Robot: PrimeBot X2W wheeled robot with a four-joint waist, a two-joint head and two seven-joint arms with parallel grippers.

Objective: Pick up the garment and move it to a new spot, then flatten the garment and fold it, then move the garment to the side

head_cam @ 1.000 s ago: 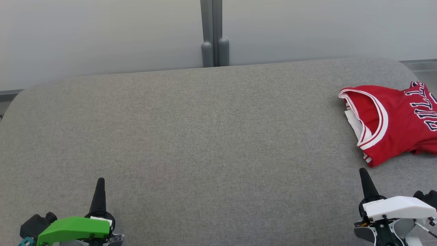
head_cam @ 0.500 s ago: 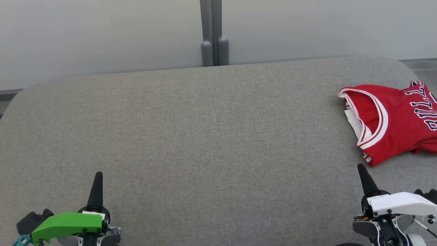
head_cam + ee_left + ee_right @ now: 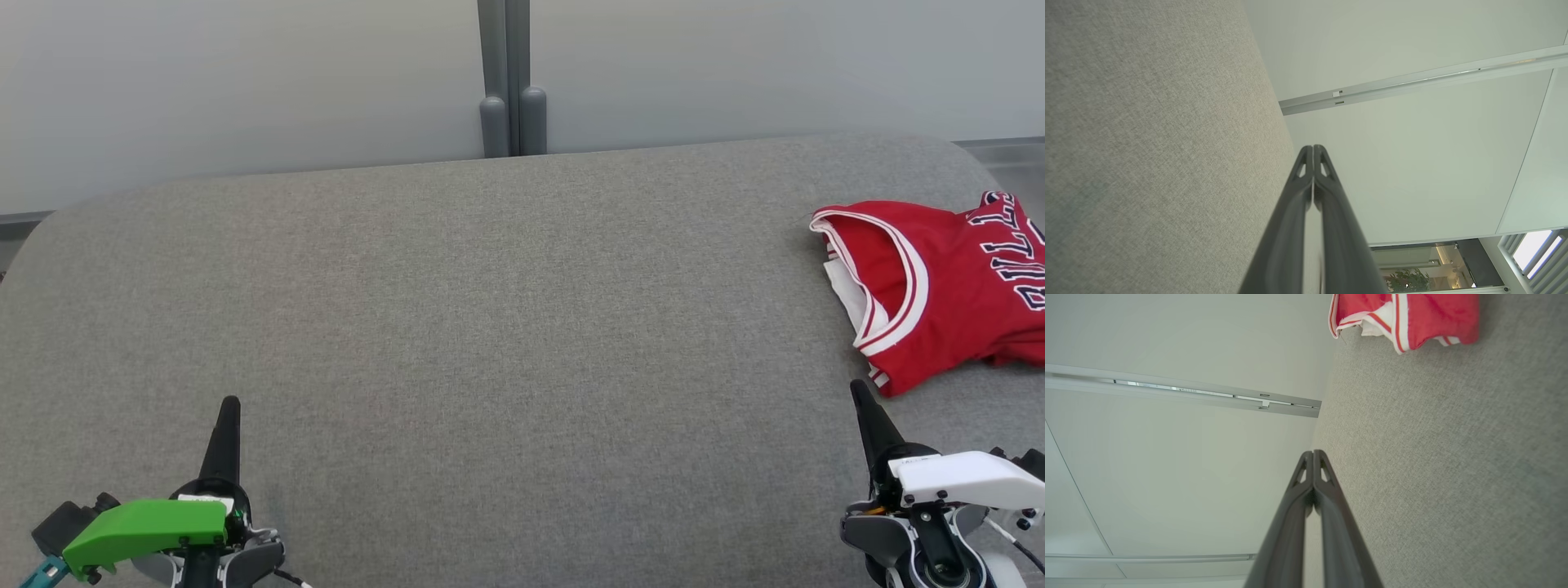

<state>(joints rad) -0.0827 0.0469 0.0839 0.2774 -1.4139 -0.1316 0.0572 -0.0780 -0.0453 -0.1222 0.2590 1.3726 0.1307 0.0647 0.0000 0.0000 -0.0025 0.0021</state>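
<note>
Left tool (image 3: 229, 402) at 7 o'clock and right tool (image 3: 857, 385) at 5 o'clock are shown with fingers together, empty. Garment (image 3: 947, 294), bunched and unfolded, is seen at 3 o'clock on the tabletop (image 3: 490, 327); the work on it is judged still to be done, and picking it up is called for.

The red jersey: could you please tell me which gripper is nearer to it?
Right. The right gripper is just short of the jersey; the left gripper is far off to its left.

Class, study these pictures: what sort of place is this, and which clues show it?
Probably an office or lab space: a grey fabric-covered table, pale partition panels behind it, and a red basketball jersey lying on it.
</note>
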